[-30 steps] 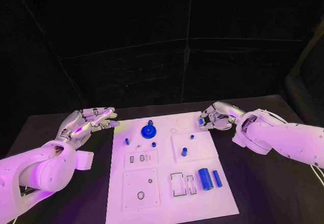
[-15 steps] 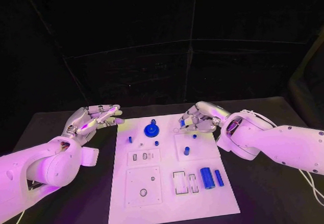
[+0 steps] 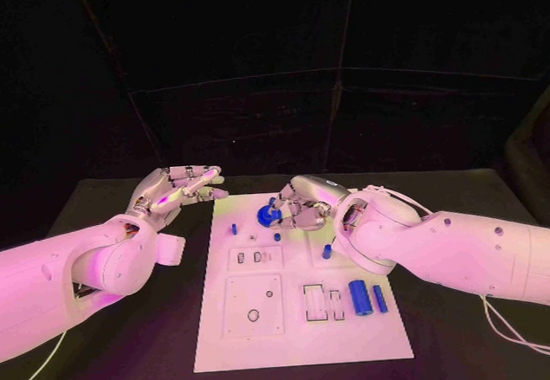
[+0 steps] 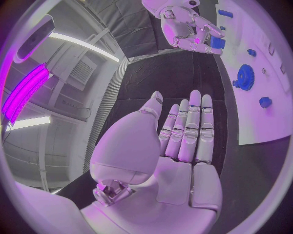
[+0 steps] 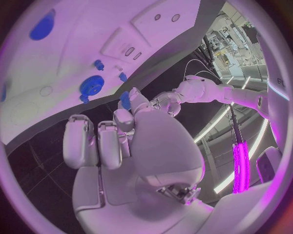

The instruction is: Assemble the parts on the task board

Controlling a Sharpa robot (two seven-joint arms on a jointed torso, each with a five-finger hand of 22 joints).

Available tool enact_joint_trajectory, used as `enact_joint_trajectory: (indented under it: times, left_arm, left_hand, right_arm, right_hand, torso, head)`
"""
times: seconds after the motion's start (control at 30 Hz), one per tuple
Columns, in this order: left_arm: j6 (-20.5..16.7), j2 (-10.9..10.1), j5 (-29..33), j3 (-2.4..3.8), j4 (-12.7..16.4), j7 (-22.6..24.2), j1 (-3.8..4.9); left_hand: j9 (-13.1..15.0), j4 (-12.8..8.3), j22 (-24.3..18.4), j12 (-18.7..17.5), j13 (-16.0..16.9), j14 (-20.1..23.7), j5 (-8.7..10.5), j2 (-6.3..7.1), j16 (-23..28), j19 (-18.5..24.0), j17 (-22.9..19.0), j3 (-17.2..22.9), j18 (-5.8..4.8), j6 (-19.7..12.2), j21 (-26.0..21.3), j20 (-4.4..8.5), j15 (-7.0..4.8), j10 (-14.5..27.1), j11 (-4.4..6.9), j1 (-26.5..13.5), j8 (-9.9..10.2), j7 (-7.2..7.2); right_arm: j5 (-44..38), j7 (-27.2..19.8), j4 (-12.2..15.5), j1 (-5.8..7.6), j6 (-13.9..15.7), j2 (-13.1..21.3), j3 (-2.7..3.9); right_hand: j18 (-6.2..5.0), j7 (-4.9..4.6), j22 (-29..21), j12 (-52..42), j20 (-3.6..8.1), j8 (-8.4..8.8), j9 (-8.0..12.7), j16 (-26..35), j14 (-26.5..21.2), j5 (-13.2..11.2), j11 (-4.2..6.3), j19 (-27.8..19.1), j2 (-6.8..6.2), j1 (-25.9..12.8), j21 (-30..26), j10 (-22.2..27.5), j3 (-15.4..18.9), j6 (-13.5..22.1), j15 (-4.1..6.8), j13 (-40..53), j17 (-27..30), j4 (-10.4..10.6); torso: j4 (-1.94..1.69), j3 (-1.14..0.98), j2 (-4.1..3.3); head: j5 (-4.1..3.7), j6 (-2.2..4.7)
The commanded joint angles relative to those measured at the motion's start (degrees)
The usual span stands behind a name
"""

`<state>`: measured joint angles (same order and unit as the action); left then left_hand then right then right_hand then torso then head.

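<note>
The white task board point(image 3: 299, 334) lies in the middle of the black table. A blue gear point(image 3: 268, 215) stands near its far end, also seen in the wrist views point(image 4: 246, 77) point(image 5: 93, 85). My right hand point(image 3: 304, 205) hangs right beside the gear with its fingers point(image 5: 100, 144) curled in. A small blue piece point(image 5: 125, 100) shows at its fingertips; whether it is pinched there or lies behind them is unclear. My left hand point(image 3: 179, 189) hovers off the board's far left corner, its fingers point(image 4: 189, 126) straight and holding nothing. Small blue pegs point(image 3: 234, 229) point(image 3: 277, 237) point(image 3: 326, 251) stand on the board.
A blue cylinder point(image 3: 358, 298) and a thinner blue rod point(image 3: 380, 298) lie on the board's near right part, beside two slot frames point(image 3: 316, 303). A square plate with holes point(image 3: 253, 304) takes the near left part. Black table surrounds the board.
The camera has shifted. My right hand has moved from the board's far right edge leftward across the far end to the blue gear. The left hand has stayed by the far left corner.
</note>
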<state>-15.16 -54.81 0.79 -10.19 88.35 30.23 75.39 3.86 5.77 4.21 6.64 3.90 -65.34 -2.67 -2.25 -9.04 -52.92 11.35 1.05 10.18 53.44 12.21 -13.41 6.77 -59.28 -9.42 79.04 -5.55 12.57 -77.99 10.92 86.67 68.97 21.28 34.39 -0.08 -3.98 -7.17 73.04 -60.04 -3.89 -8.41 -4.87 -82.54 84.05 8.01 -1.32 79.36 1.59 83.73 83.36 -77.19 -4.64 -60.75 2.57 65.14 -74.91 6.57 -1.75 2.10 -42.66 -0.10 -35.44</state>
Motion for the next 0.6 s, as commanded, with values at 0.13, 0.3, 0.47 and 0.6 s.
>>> enact_joint_trajectory:
  times: [0.13, 0.3, 0.47, 0.6]
  left_arm:
    - [0.74, 0.49, -0.14, 0.06, -0.2, -0.21, 0.1]
    - [0.88, 0.71, -0.14, 0.07, -0.23, -0.35, 0.1]
    - [0.86, 0.88, -0.14, 0.07, -0.21, -0.36, 0.1]
    - [0.86, 0.95, -0.14, 0.07, -0.16, -0.37, 0.1]
  left_hand:
    - [-0.06, -0.32, -0.05, -0.02, -0.04, -0.26, -0.16, -0.33, 0.29, -0.43, 0.06, -0.03, 0.39, 0.27, -0.34, -0.06, 0.06, -0.03, -0.25, -0.16, 0.04, 0.23]
    - [-0.06, -0.32, -0.05, -0.02, -0.04, -0.26, -0.16, -0.33, 0.29, -0.43, 0.06, -0.03, 0.39, 0.27, -0.34, -0.06, 0.06, -0.03, -0.25, -0.16, 0.04, 0.23]
    - [-0.07, -0.33, -0.07, -0.08, -0.05, -0.22, -0.16, -0.35, 0.36, -0.42, 0.08, -0.04, 0.38, 0.25, -0.38, -0.07, 0.08, -0.01, -0.26, -0.22, 0.08, 0.23]
    - [-0.07, -0.34, -0.07, -0.09, -0.06, -0.22, -0.16, -0.35, 0.37, -0.42, 0.09, -0.04, 0.38, 0.24, -0.39, -0.07, 0.08, 0.0, -0.26, -0.22, 0.08, 0.23]
  right_arm:
    - [-6.17, 3.83, -1.28, -0.24, -4.97, -3.03, -1.21]
    - [-8.71, 3.99, -2.2, -0.78, -5.75, -5.15, -1.56]
    - [-10.47, 4.07, -2.63, -1.24, -6.18, -6.35, -1.66]
    - [-11.57, 4.2, -2.98, -1.68, -6.4, -6.92, -1.9]
  right_hand:
    - [0.35, 0.85, 0.0, -0.04, -0.02, 0.42, -0.23, 0.17, 3.36, 0.48, -0.07, -0.19, -0.27, -0.68, -0.02, 0.25, -0.27, -1.04, -0.03, 0.3, -2.61, 0.09]
    - [0.37, 0.85, 0.09, -0.49, -0.04, 0.49, -0.21, 0.04, 3.41, 0.61, -0.09, -0.12, -0.42, -0.83, 0.02, 0.06, -0.34, -1.07, -0.05, 0.68, -2.82, 0.09]
    - [0.37, 0.85, 0.09, -0.49, -0.04, 0.49, -0.21, 0.04, 3.41, 0.61, -0.09, -0.12, -0.42, -0.83, 0.02, 0.06, -0.34, -1.07, -0.05, 0.68, -2.82, 0.09]
    - [0.4, 0.86, 0.2, -0.64, -0.05, 0.54, -0.19, -0.04, 3.45, 0.8, -0.08, -0.05, -0.56, -0.94, 0.06, 0.0, -0.42, -1.12, -0.05, 0.82, -2.97, 0.05]
  torso:
    - [0.04, 0.12, 0.48]
    - [0.02, 0.04, 0.44]
    - [0.01, 0.03, 0.4]
    - [-0.02, 0.0, 0.36]
  head:
    - [0.55, -0.52]
    - [0.75, -0.77]
    - [0.77, -0.89]
    - [0.9, -1.04]
